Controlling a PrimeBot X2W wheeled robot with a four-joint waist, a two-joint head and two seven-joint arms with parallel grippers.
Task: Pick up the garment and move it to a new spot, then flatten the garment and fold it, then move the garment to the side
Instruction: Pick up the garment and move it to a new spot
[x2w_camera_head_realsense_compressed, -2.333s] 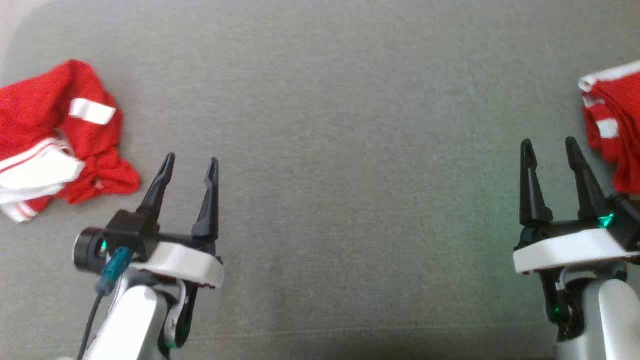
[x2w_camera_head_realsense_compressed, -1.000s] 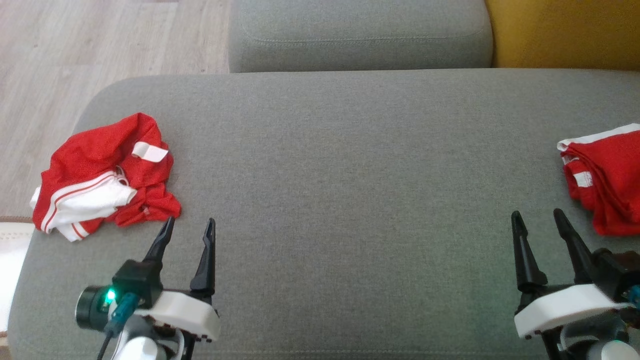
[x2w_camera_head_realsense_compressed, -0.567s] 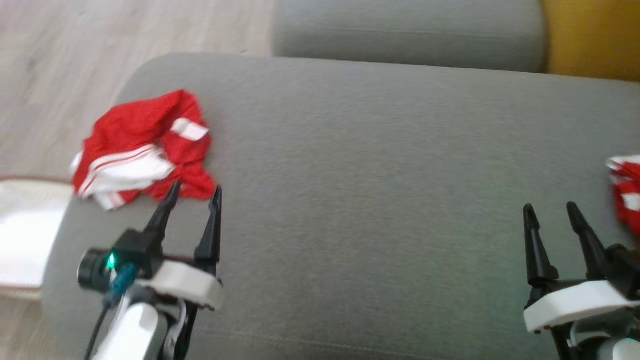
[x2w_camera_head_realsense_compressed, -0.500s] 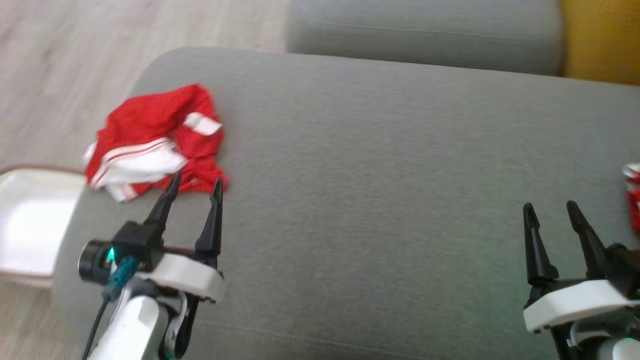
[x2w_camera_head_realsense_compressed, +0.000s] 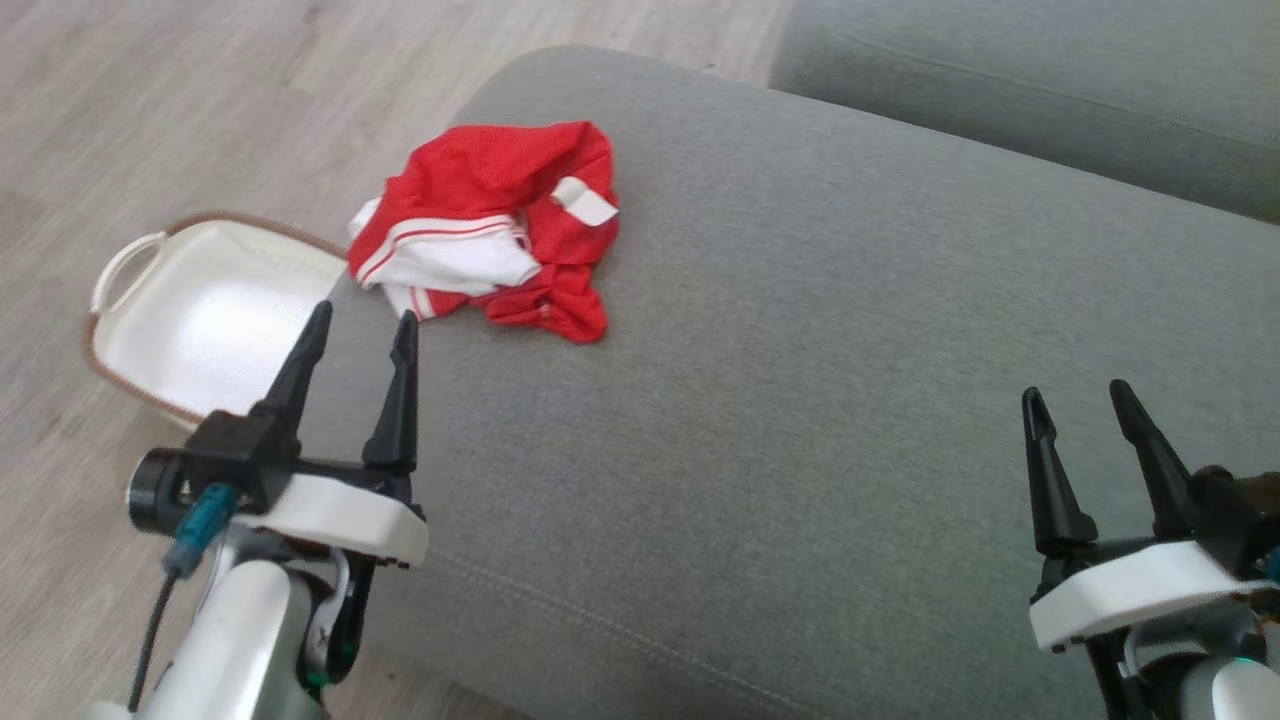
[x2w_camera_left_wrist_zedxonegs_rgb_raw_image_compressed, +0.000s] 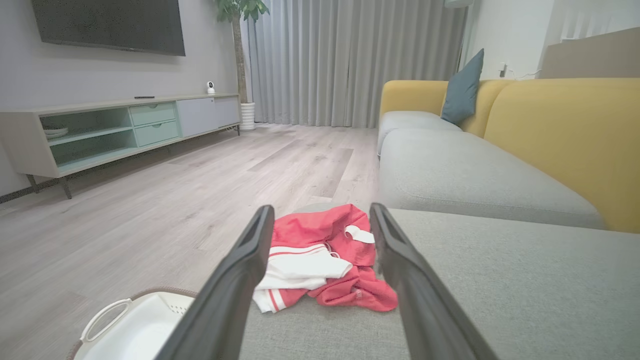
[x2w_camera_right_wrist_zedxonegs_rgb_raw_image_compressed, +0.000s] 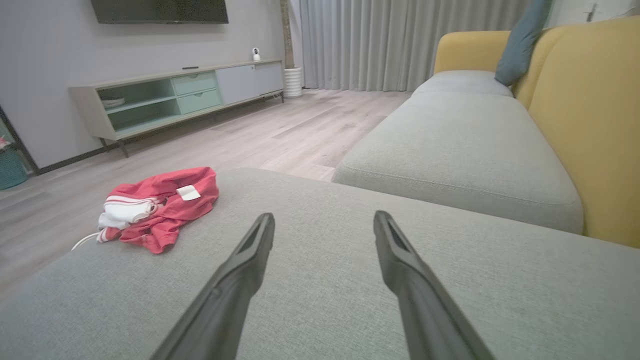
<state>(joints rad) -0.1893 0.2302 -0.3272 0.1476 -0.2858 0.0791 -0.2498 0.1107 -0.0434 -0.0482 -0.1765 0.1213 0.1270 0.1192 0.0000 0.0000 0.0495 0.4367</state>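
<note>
At the lower left of the head view, the left gripper (x2w_camera_head_realsense_compressed: 362, 312) stands with its jaws spread wide and nothing between them. Its fingers are aimed toward the garment (x2w_camera_head_realsense_compressed: 490, 230) but are clear of it. The right gripper (x2w_camera_head_realsense_compressed: 1075, 390), at the lower right, is likewise wide and empty, well apart from the cloth.

Garment: a crumpled red piece with white striped trim. It lies bunched near the rounded end of the grey sofa cushion (x2w_camera_head_realsense_compressed: 800, 400), close to the edge beside a white basket (x2w_camera_head_realsense_compressed: 200, 330) on the wood floor (x2w_camera_head_realsense_compressed: 150, 100).

Assessment: thin, light, limp fabric. It will likely sag and trail when lifted, and a shallow pinch may catch one layer only.

Recommended hold: the raised red fold at the near edge, or the thicker white banded hem, which should slip less. Pickup not yet begun.
</note>
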